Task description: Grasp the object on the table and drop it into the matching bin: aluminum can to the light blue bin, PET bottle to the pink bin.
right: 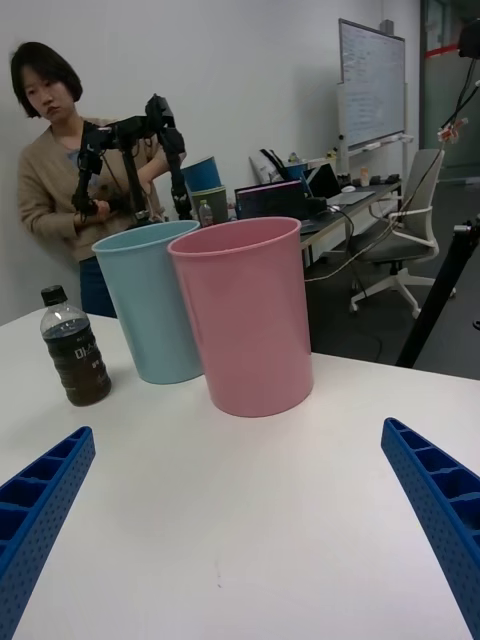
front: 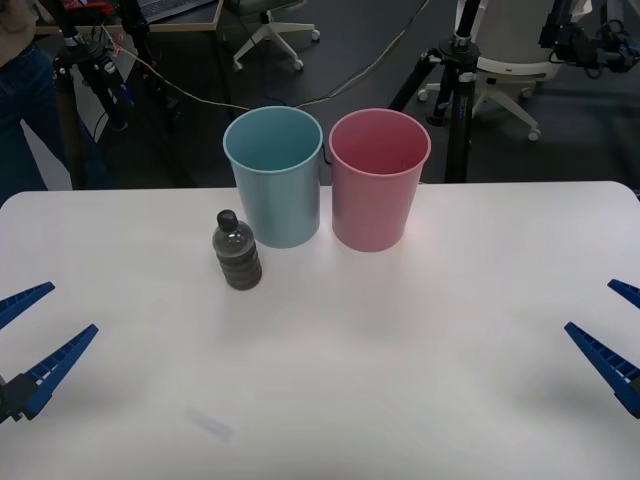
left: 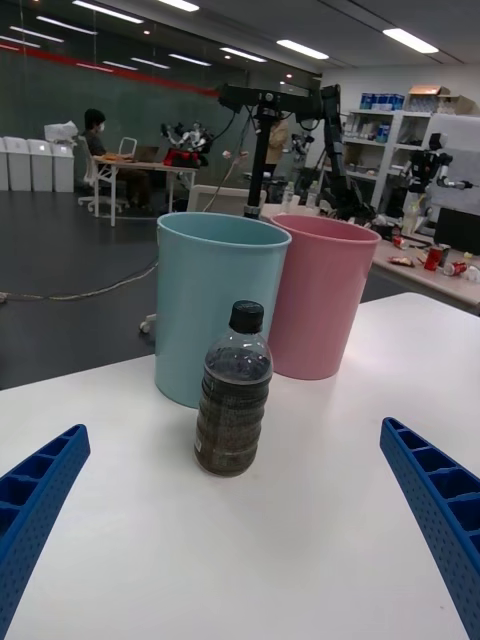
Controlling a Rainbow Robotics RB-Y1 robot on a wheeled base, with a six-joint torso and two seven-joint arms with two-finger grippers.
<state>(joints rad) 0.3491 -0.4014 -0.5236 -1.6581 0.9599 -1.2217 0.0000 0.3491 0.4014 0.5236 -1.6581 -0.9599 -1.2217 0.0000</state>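
A small clear PET bottle (front: 237, 251) with a black cap and dark lower body stands upright on the white table (front: 400, 380), just in front and left of the light blue bin (front: 274, 177). The pink bin (front: 379, 180) stands beside the blue one on its right. My left gripper (front: 28, 338) is open at the table's left edge, well short of the bottle (left: 233, 391). At the right edge my right gripper (front: 618, 330) hangs open, facing the pink bin (right: 246, 312) with the bottle (right: 74, 347) farther off.
Both bins sit close to the table's far edge. Behind the table stand tripods (front: 455, 90), office chairs and cables on a dark floor. Bare tabletop lies between the grippers and the bins.
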